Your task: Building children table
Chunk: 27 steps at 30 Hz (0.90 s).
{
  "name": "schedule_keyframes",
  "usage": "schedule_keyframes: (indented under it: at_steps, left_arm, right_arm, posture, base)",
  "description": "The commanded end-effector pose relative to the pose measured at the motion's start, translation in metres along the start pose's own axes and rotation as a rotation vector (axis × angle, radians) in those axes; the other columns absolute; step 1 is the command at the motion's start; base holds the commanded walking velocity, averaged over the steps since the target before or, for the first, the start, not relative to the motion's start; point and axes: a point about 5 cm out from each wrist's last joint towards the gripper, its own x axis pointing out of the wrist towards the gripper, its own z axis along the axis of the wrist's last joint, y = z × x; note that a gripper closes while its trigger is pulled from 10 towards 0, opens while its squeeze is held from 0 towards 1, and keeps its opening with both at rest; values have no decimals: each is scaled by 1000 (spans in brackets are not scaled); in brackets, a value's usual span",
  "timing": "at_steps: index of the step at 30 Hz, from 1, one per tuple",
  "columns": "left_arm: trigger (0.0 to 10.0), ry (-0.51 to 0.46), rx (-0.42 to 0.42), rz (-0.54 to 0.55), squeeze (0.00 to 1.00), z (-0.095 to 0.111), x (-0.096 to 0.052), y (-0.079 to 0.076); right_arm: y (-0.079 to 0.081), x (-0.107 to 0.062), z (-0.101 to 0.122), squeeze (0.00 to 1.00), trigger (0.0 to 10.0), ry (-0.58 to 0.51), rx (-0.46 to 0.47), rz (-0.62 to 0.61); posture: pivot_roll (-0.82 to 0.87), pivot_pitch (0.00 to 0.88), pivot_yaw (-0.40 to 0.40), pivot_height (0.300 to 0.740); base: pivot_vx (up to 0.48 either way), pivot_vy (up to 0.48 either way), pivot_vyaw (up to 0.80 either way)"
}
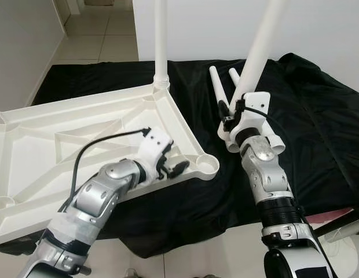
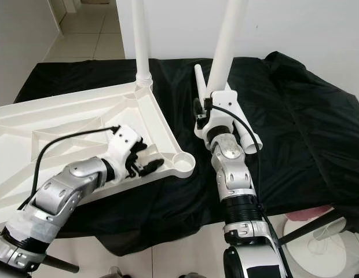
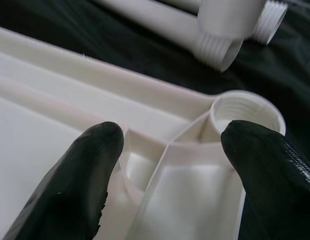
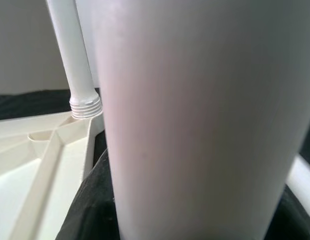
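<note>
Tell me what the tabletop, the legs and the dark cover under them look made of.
Tabletop: likely moulded white plastic, matte, with cast ribs and a threaded corner socket. Leg in the right gripper: same smooth white plastic. Cover: black cloth, creased and draped.

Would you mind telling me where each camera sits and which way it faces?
Left and right eye views: on the head, looking down at the upturned tabletop, both silver arms showing.
Left wrist view: along the left gripper, open over the empty corner socket.
Right wrist view: close against the held leg.
Shared: the screwed-in leg appears in the eye views and the right wrist view.
</note>
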Motion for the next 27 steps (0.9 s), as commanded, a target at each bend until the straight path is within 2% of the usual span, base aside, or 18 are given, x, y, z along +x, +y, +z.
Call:
schedule_keyframes:
  at_steps: [1, 5, 7, 14, 20, 26, 27]
  left_arm:
    - [10000, -55, -34, 0, 0, 7, -1, -1]
    - [10000, -67, -66, 16, 0, 8, -1, 0]
    - [10000, -91, -63, 29, 0, 11, -2, 0]
    - [10000, -124, -54, 65, 0, 10, -9, 2]
    - [10000, -133, -79, 124, 0, 3, -19, 9]
    - [10000, -107, -59, 126, 0, -3, -22, 9]
    - [10000, -99, -61, 125, 0, -5, -23, 8]
  right_arm:
    - [-1, -3, 0, 0, 10000, 15, 86, 5]
    - [0, -6, -2, 0, 10000, 23, 111, 30]
    - [0, -8, -4, 0, 10000, 20, 82, 42]
    - [3, -13, -9, 0, 10000, 40, 98, 56]
    - [7, -18, -16, 0, 10000, 69, 146, 62]
    - [10, -21, -19, 0, 10000, 70, 151, 102]
    - [11, -21, -18, 0, 10000, 58, 120, 121]
  posture:
    - [7, 54, -35, 740]
    - [7, 54, -35, 740]
    - [6, 58, -37, 740]
    - [10, 64, -45, 740]
    - [10, 65, -49, 740]
    - [17, 69, -60, 740]
    - [19, 70, -62, 740]
  base:
    - [0, 0, 0]
    - [0, 0, 0]
    - [0, 0, 0]
    - [0, 0, 0]
    - [0, 0, 0]
    - [0, 0, 0]
    - [0, 0, 0]
